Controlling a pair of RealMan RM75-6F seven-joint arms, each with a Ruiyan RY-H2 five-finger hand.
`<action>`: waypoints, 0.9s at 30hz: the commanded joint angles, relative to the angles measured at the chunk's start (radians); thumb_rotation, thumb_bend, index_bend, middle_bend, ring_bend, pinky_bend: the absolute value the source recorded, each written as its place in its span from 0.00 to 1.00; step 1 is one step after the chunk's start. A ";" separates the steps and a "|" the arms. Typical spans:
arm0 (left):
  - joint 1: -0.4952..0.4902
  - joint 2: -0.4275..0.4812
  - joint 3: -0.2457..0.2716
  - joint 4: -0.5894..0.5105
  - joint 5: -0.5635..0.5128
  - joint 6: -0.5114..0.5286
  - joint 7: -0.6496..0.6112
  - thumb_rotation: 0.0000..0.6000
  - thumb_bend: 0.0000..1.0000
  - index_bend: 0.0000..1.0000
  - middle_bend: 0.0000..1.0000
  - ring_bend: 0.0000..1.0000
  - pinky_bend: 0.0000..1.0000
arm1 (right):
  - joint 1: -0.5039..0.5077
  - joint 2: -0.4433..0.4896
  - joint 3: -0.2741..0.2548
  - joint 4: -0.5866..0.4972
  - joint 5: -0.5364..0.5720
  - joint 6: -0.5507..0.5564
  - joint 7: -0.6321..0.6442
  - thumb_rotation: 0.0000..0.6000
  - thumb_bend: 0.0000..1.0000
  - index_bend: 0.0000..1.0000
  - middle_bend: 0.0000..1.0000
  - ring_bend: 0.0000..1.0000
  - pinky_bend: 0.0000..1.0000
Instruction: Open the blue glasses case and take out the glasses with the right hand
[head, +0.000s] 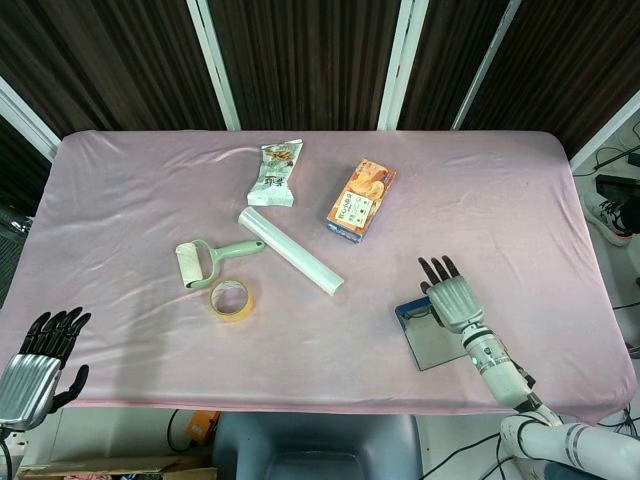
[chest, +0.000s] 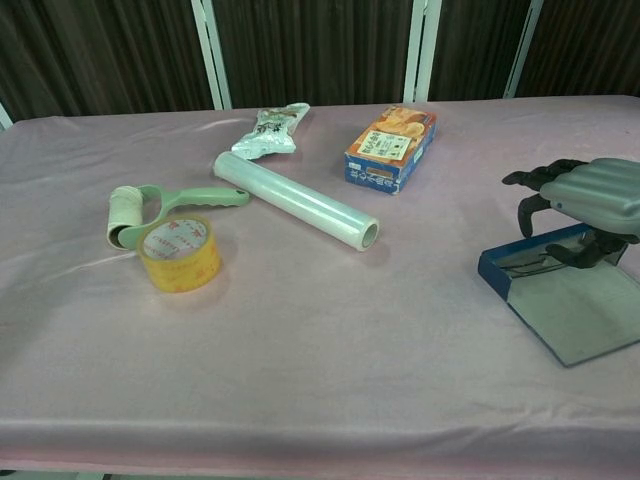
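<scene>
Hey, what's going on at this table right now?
The right robot hand hovers with curled fingers over the open blue glasses case, where the thin-framed glasses lie in the tray; no grip is visible yet. The left robot hand is idle with spread fingers at the pink table's near corner.

pink-clothed table (head: 130, 190) bearing open blue glasses case (chest: 570, 300), tape roll (head: 231, 299), snack box (head: 360, 201).
</scene>
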 joint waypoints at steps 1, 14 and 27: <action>0.000 0.000 0.000 0.000 -0.002 -0.001 -0.001 1.00 0.43 0.00 0.04 0.05 0.05 | 0.004 -0.004 0.000 0.003 0.005 -0.001 -0.005 1.00 0.60 0.52 0.01 0.00 0.00; 0.000 0.002 -0.001 0.002 -0.002 0.002 -0.007 1.00 0.43 0.00 0.04 0.05 0.05 | 0.012 -0.024 -0.005 0.025 0.024 0.001 -0.010 1.00 0.60 0.58 0.01 0.00 0.00; 0.003 0.002 -0.001 0.004 0.001 0.008 -0.014 1.00 0.43 0.00 0.04 0.05 0.05 | -0.008 -0.031 -0.010 0.021 -0.037 0.104 -0.014 1.00 0.60 0.59 0.02 0.00 0.00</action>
